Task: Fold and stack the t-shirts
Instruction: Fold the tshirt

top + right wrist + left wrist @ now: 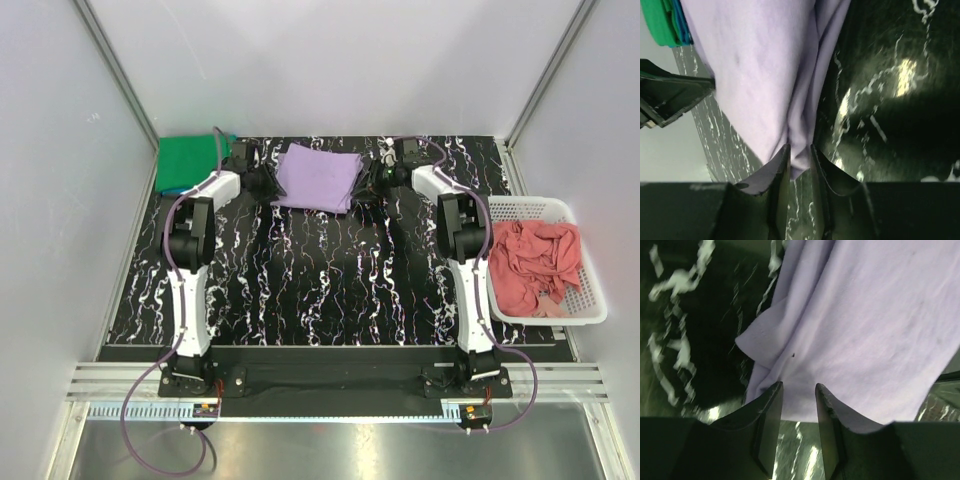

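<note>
The light purple t-shirt [318, 178] lies folded at the far middle of the table, and fills the left wrist view [865, 330] and the right wrist view [755, 70]. My left gripper [270, 183] is at its left near corner, jaws a little apart [799, 386], with the cloth edge just at the fingertips. My right gripper [368, 187] is at its right near corner, jaws nearly closed [800, 147] on a fold of the purple cloth. The bright green t-shirt [190, 163] lies folded at the far left, a blue edge [684, 31] under it. The salmon pink t-shirt [535, 265] is crumpled in the basket.
A white lattice basket [590, 300] stands at the right edge of the black marbled table [320, 290]. White walls close in the far side and both sides.
</note>
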`<action>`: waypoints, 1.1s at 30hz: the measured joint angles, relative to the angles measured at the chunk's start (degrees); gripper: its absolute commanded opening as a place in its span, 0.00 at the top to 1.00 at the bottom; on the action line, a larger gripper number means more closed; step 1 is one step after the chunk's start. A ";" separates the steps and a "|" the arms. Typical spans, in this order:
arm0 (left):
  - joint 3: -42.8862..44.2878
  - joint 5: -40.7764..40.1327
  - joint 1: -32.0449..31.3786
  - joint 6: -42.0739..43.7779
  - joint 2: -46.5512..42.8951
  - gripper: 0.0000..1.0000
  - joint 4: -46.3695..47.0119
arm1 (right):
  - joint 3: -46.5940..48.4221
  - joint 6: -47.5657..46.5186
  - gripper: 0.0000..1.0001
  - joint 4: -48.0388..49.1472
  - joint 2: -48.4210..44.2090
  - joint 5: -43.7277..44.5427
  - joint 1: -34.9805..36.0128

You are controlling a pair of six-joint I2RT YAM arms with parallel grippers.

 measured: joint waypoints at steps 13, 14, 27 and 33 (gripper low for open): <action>-3.39 -4.20 -0.15 1.29 -9.75 0.55 -9.84 | -7.67 -5.25 0.69 -0.90 -11.93 0.33 2.14; -2.10 -4.31 -0.15 1.62 -9.11 0.55 -10.23 | -7.65 -5.44 0.68 -0.87 -11.69 0.37 2.36; 1.64 -2.51 0.44 4.59 -2.27 0.57 -12.13 | -6.47 -6.86 0.68 -0.61 -5.22 0.70 3.17; 1.64 -1.73 0.48 4.74 -1.79 0.57 -11.63 | -6.56 -6.86 1.00 1.97 -5.11 0.63 3.48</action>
